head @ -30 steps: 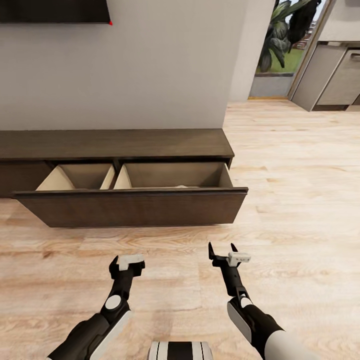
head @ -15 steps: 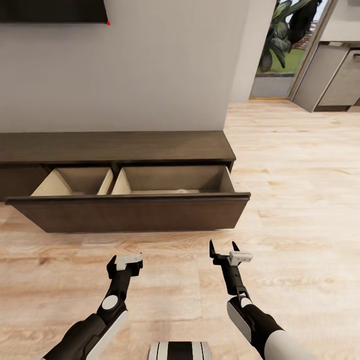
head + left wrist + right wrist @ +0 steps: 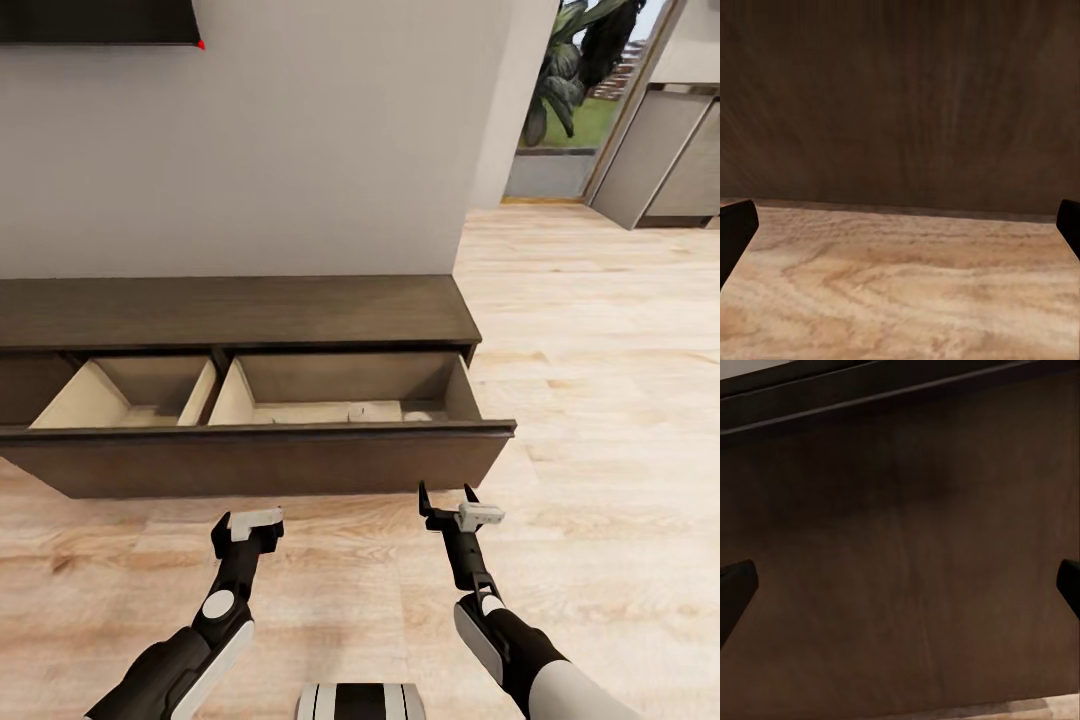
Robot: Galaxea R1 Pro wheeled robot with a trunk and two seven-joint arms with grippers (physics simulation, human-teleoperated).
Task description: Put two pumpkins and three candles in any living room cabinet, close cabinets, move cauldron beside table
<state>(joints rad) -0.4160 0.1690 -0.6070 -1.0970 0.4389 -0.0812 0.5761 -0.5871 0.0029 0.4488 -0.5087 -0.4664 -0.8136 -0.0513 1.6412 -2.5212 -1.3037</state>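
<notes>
The cabinet (image 3: 240, 312) is a long, low dark-brown unit against the wall, with its wide drawer (image 3: 260, 462) pulled out toward me. The pale interior has two compartments. Low pale shapes (image 3: 378, 410) lie in the right one, mostly hidden by the drawer front; I cannot tell what they are. My left gripper (image 3: 247, 528) and right gripper (image 3: 444, 495) hover over the floor just short of the drawer front, both open and empty. The left wrist view has the open gripper (image 3: 900, 225) facing the drawer front (image 3: 900, 97). In the right wrist view the open gripper (image 3: 900, 585) is close to it (image 3: 900, 547). Pumpkins, cauldron and table are out of view.
A dark TV (image 3: 100, 20) hangs on the grey wall above the cabinet. To the right, wood floor (image 3: 600, 350) runs to a glass door with plants (image 3: 570, 70) and grey kitchen cupboards (image 3: 670, 160).
The whole view has shifted: the cabinet now sits lower and nearer, and more of the drawer's inside shows. Both arms hold the same pose, grippers still open.
</notes>
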